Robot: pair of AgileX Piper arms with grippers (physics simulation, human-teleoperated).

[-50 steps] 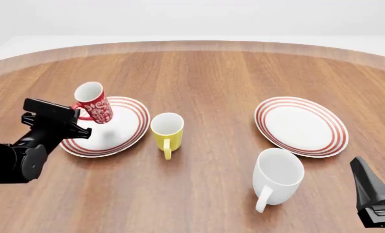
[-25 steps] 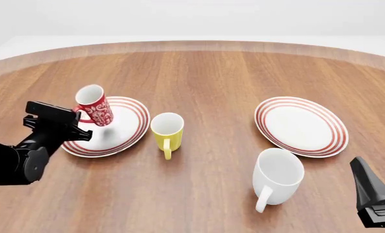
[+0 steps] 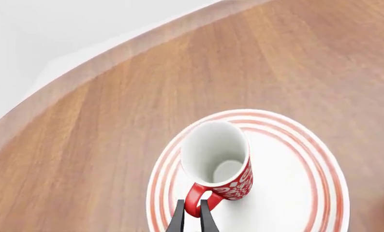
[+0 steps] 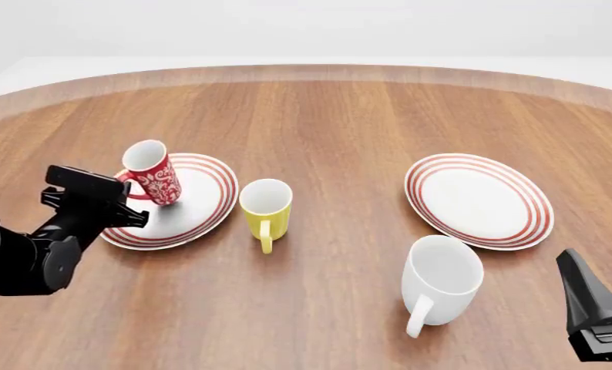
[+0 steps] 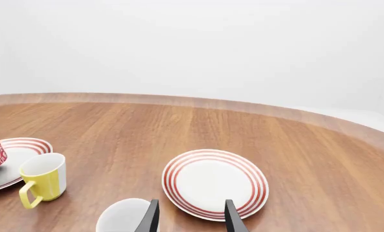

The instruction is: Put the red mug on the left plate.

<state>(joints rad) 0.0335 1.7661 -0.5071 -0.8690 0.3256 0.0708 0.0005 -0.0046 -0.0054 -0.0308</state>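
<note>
Red mug [image 4: 151,173] — lowered since a second ago, tilted over the left plate [image 4: 205,210]; handle pinched by the closed left gripper [image 3: 192,215] — release pending.

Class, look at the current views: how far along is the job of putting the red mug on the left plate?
Done: the red mug is over the left plate, tilted. In hand: the left end effector is shut on the mug's handle; whether the base touches the plate cannot be told. Left: settle it upright, release, withdraw. The right end effector sits open, idle.
</note>
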